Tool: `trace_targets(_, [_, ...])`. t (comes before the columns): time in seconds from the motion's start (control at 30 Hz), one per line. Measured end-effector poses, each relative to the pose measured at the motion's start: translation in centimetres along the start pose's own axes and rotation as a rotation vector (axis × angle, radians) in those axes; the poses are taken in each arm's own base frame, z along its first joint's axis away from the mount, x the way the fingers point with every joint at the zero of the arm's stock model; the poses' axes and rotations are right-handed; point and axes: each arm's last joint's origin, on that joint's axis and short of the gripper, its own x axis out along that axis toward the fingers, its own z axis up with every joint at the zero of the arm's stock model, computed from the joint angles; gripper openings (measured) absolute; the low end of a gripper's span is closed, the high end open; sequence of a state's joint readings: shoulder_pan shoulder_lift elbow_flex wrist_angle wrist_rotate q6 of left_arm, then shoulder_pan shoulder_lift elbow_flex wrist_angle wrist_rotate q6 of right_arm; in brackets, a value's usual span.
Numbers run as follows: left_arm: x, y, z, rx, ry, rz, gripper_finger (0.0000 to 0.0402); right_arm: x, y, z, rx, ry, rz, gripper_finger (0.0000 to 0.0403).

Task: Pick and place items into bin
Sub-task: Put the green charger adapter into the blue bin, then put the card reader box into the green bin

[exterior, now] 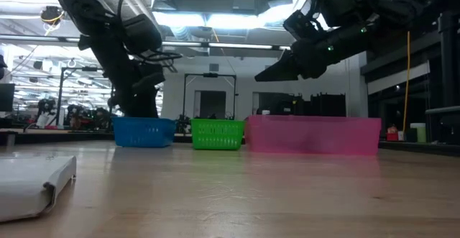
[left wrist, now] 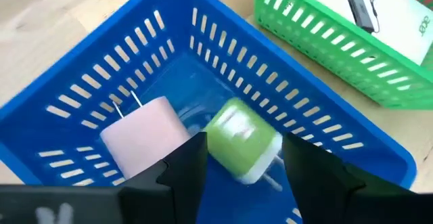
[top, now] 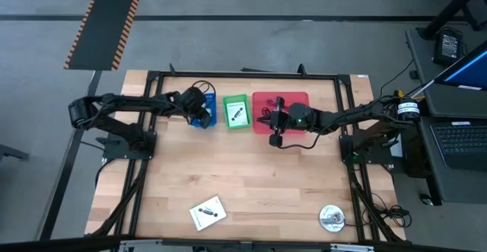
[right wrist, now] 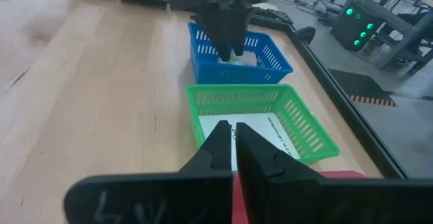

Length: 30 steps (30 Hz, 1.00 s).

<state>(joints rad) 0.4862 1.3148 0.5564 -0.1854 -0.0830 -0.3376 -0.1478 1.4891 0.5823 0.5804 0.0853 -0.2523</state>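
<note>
My left gripper hangs open over the blue bin, pointing steeply down into it. A green-white piece shows blurred between its fingertips, above the bin floor. A pale pink block with two prongs lies in the same bin. The green bin holds a white printed card with a small black device pictured on it. My right gripper is shut with nothing in it and hovers over the left end of the red bin. My left gripper's open fingers stand on either side of the green-white piece, coming from above and pointing down into the blue bin. The piece is blurred, and I cannot tell whether the fingers touch it.
A white packet and a small round disc lie near the table's front edge. The three bins stand side by side at the far edge. Bare wood lies between them and the front items.
</note>
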Motion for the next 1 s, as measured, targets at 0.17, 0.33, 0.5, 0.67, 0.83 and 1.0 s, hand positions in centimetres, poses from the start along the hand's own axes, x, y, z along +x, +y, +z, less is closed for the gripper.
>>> trace_targets(0.17, [-0.8,-0.1,0.3,0.045,-0.030,-0.034,0.0182,0.0,0.0,0.0,0.000,0.000,0.000,0.0005])
trace_targets(0.33, [-2.3,-0.7,0.6,0.087,-0.060,-0.190,0.0172,0.0,0.0,0.0,0.000,0.000,0.000,0.0005])
trace_targets(0.5, [-4.3,-2.0,0.5,0.168,-0.117,-0.320,0.0149,0.0,0.0,0.0,0.000,0.000,0.000,0.0005])
trace_targets(0.67, [-6.1,-4.2,0.0,0.286,-0.194,-0.421,0.0100,0.0,0.0,0.0,0.011,0.001,0.001,0.0005])
trace_targets(0.83, [-7.1,-6.7,-1.2,0.340,-0.205,-0.493,0.0031,0.0,0.5,0.1,0.027,-0.002,0.014,0.0005])
trace_targets(1.0, [-8.2,-9.5,-3.1,0.424,-0.211,-0.601,0.0004,-0.1,2.4,1.2,0.012,-0.004,0.048,0.0005])
